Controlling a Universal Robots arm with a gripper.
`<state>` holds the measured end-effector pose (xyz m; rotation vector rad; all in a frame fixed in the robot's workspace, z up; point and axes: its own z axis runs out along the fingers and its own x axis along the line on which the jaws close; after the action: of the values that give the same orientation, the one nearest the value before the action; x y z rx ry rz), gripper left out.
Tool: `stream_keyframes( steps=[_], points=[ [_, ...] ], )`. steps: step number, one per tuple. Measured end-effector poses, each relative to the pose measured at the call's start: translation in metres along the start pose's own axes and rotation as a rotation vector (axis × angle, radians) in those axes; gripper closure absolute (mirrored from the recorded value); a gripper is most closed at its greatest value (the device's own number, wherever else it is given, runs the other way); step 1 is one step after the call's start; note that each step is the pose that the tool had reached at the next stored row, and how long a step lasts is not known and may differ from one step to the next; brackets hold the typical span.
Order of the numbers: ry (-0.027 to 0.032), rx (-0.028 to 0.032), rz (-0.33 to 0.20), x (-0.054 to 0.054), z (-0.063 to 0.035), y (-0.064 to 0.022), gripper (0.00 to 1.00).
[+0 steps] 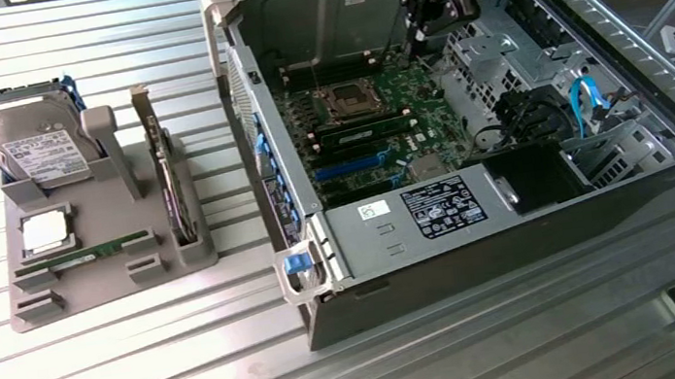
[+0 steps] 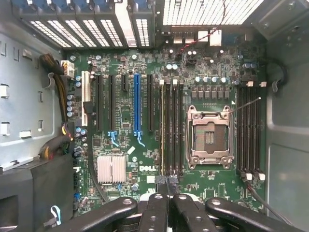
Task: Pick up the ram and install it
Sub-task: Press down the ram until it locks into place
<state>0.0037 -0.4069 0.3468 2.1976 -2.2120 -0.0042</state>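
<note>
The slatted metal bench (image 1: 139,372) carries two groups of items. Toward the exterior view's right stands an open computer case (image 1: 514,235), lying on its side with the motherboard (image 1: 373,160) (image 2: 149,154) exposed. Toward the exterior view's left sits a grey holder (image 1: 62,275), apart from the case.

The holder carries a silver hard drive (image 1: 31,142) standing at its far end. A brownish-green expansion card (image 1: 158,164) stands upright along the edge nearer the case.

The arm reaches down into the case from above. The hand (image 1: 429,35) (image 2: 167,182) hangs over the motherboard near the far wall of the case, touching nothing that can be seen. Its fingers (image 2: 153,208) are closed together, tip against tip, with nothing between them. In the wrist view the tips sit above one end of the bank of memory slots (image 2: 171,125) beside the processor socket (image 2: 209,137) (image 1: 345,100).

The ram (image 1: 104,250) stands on its long edge in a groove near the front of the holder, a thin green stick pointing across the holder toward the expansion card. It is outside the case, well apart from the hand, with the case wall and the expansion card between the two.

A green strip (image 1: 363,132) shows in the slot area beside the socket. Whether it is a seated module cannot be told.
</note>
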Motion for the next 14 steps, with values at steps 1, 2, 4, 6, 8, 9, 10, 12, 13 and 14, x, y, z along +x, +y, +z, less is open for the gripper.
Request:
stream_keyframes(
  steps=[1, 2, 4, 6, 8, 9, 10, 12, 13, 14],
  points=[
    [-0.0001, 0.0006, 0.0, 0.0, 0.0017, 0.0, 0.89],
    [-0.0001, 0.0012, 0.0, 0.0, 0.0033, 0.0, 0.89],
    [-0.0001, 0.0024, 0.0, 0.0, 0.0065, -0.0001, 0.89],
    [0.0, 0.0039, 0.0, 0.0, 0.01, -0.0002, 0.89],
    [-0.0001, 0.0052, 0.0, 0.0, 0.0141, -0.0002, 0.89],
    [-0.0001, 0.0055, 0.0, 0.0, 0.0156, -0.0003, 0.89],
    [-0.0001, 0.0056, 0.0, 0.0, 0.0181, -0.0003, 0.89],
    [-0.0001, 0.0056, 0.0, 0.0, 0.0252, -0.0004, 0.89],
    [0.0, 0.0056, 0.0, 0.0, 0.0287, -0.0004, 0.89],
    [0.0, 0.0056, 0.0, 0.0, 0.0321, -0.0005, 0.89]
  ],
)
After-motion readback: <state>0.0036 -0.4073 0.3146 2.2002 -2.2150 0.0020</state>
